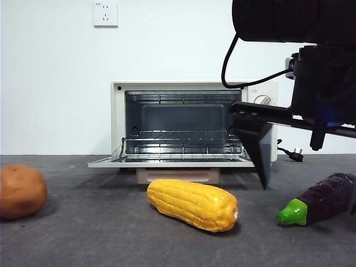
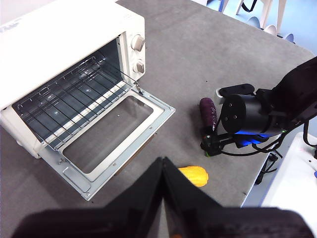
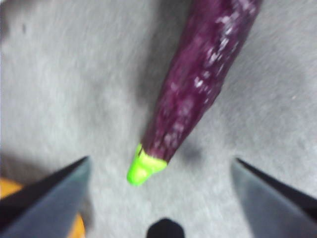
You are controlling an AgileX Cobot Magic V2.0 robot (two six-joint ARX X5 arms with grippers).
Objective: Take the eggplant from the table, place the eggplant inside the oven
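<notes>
Eggplant (image 3: 198,84) not yet grasped: it is seen lying on the surface (image 1: 111,239) beside the corn cob (image 1: 192,203), before the open oven (image 1: 183,125), with the right hand (image 3: 161,173) spread wide above its stem end; pickup and placement remain.

A yellow corn cob (image 1: 193,204) lies on its side near the middle of the front view, its blunt end with a small pale tip pointing right. Far to the left, well apart from it, sits a round brown potato-like lump (image 1: 21,191), partly cut off by the picture's edge. High on the white wall (image 1: 50,83) behind is a white wall socket (image 1: 105,14). A black plug with its cable (image 1: 292,153) rests at the right, near the wall.
</notes>
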